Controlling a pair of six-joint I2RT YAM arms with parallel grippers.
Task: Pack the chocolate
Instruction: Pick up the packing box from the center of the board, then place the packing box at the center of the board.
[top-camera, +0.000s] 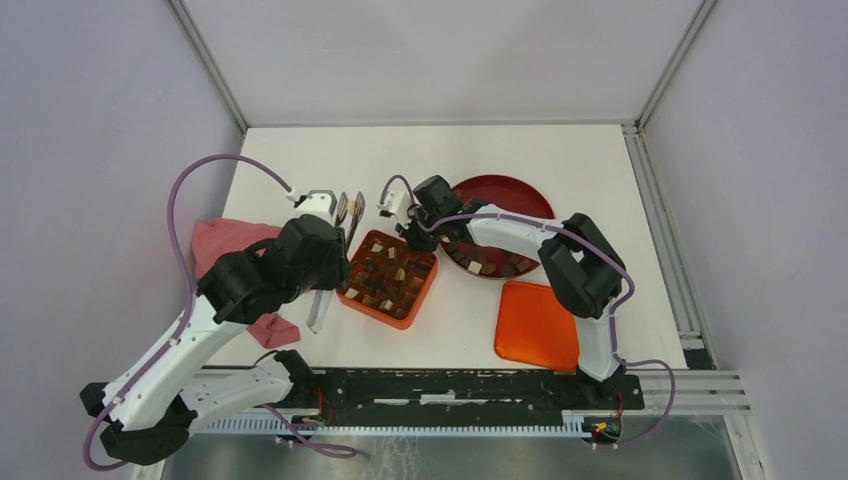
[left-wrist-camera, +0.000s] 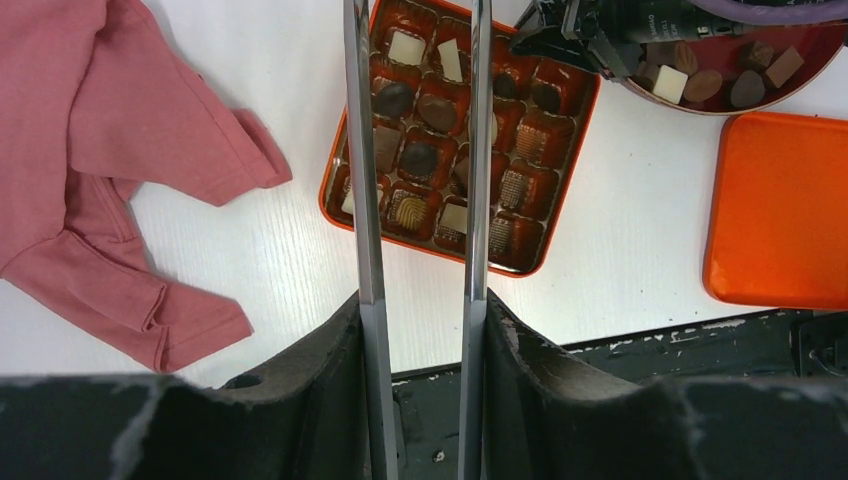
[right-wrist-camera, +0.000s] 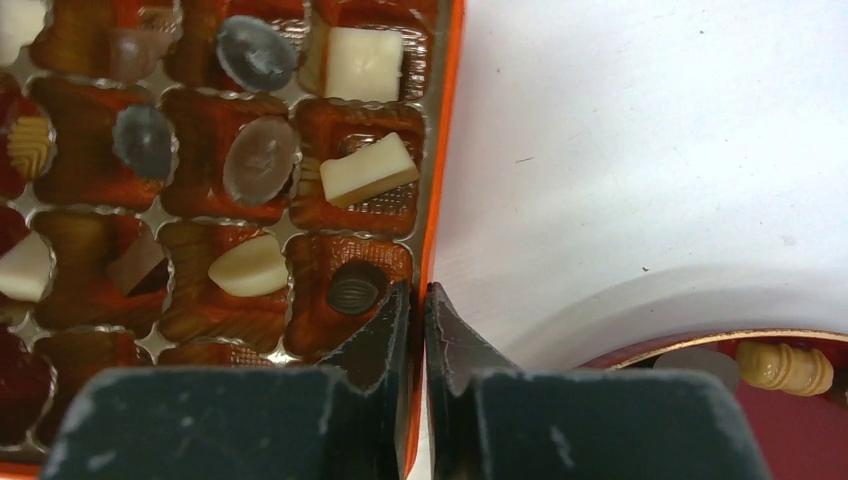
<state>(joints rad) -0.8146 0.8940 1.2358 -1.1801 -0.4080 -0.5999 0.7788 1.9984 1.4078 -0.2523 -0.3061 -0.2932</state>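
Broadly, we judge the packing well along but unfinished. Our landmark is the orange box (left-wrist-camera: 570, 185). Most of its compartments hold a piece of the chocolate (left-wrist-camera: 438, 112), while a few down its right side look like bare ribbed cups, though we cannot be sure. The dark-red plate (top-camera: 505, 195) sits just beside the box's far right corner. It carries a handful more pieces along the rim nearest the box, and those are left to pack. The orange lid (top-camera: 538, 325) lies flat to the right of the box, apart from it, so closing looks like the last step.

The left gripper (left-wrist-camera: 420, 300) is clamped partway on metal tongs (left-wrist-camera: 365, 200), whose blades run above the box. Their tips, past its far left corner, hold a cream-tan piece. The right gripper (right-wrist-camera: 420, 295) is at the box's far right corner, jaws at a thin slit with the box's rim running into it. We take it to be pinching that rim, with no chocolate in it.

The pieces are small: dark brown, mid brown and cream-white, in square, oval and round shapes. One cream slab leans tilted in its cup. A dark ridged round one lies in the far-row cup next to the corner one beside the right gripper.
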